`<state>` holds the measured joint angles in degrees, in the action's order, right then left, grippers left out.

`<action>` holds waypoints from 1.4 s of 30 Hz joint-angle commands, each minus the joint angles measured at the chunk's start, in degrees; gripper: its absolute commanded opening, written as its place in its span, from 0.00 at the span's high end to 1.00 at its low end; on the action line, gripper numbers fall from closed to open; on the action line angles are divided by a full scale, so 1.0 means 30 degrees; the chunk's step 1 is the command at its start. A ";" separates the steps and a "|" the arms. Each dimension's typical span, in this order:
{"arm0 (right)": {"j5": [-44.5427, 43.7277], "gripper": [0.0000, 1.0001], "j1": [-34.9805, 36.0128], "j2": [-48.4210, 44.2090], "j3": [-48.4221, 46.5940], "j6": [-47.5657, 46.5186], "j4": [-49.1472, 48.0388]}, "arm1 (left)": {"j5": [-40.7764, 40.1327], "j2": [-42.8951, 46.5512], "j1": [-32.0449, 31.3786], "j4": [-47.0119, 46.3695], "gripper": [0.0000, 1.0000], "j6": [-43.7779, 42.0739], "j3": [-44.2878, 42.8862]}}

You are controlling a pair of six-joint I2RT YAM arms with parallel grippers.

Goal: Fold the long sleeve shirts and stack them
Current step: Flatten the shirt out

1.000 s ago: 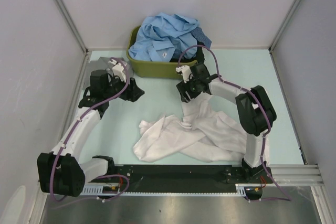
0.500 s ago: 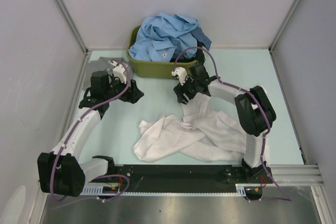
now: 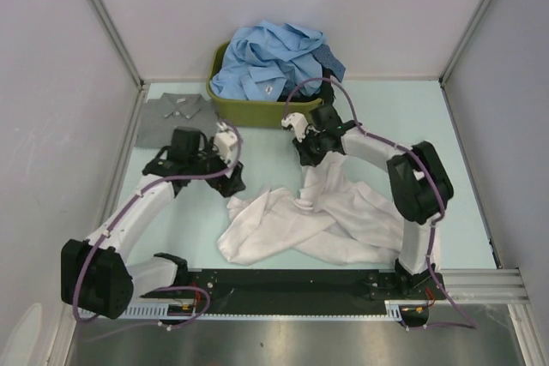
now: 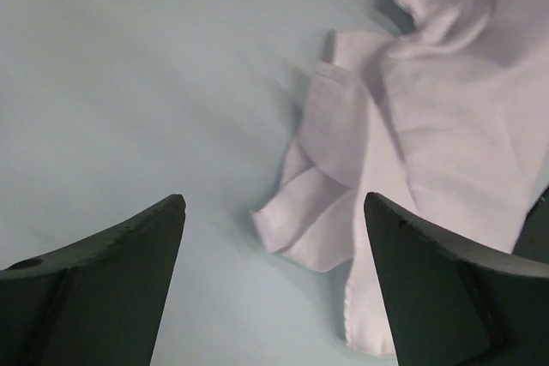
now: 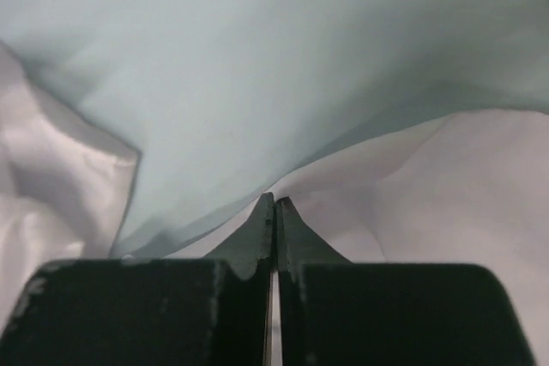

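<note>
A crumpled white long sleeve shirt (image 3: 292, 227) lies on the table's near middle. My right gripper (image 3: 310, 155) is shut on its far edge, and the cloth (image 5: 446, 186) tents up to the pinched fingertips (image 5: 274, 200). My left gripper (image 3: 232, 179) hangs open well above the table beside the shirt's left corner. In the left wrist view a sleeve end (image 4: 302, 219) lies between the spread fingers (image 4: 111, 272), untouched. A folded grey shirt (image 3: 176, 117) lies flat at the far left. Several light blue shirts (image 3: 273, 59) are heaped in the tub.
The olive-green tub (image 3: 253, 111) stands against the back wall, close behind the right gripper. Grey walls close in the left, right and far sides. A black rail (image 3: 283, 285) with the arm bases runs along the near edge.
My left arm swung right and nearer, off the grey shirt to the white shirt's left corner, its jaws spreading wider. My right gripper closed on the white shirt's far edge.
</note>
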<state>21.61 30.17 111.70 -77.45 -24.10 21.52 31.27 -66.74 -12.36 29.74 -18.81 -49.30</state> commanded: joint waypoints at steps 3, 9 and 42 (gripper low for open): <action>0.0562 1.00 -0.0974 -0.6374 0.0325 0.1850 0.1117 | -0.1632 -0.1800 -0.5076 -0.2701 0.09 0.0201 0.0644; 0.0560 1.00 -0.2555 -0.7730 0.0944 0.2406 0.1909 | -0.1835 -0.5901 -0.5812 -0.4169 0.16 0.3483 -0.0353; 0.2262 1.00 0.1954 -1.5876 0.5720 -0.1255 0.4664 | 0.4407 -0.8395 -0.8854 -0.8768 0.01 -0.6211 -0.1790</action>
<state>29.69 35.92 64.34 -57.47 -28.53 37.43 42.65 -90.32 -36.71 3.79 -32.58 -52.31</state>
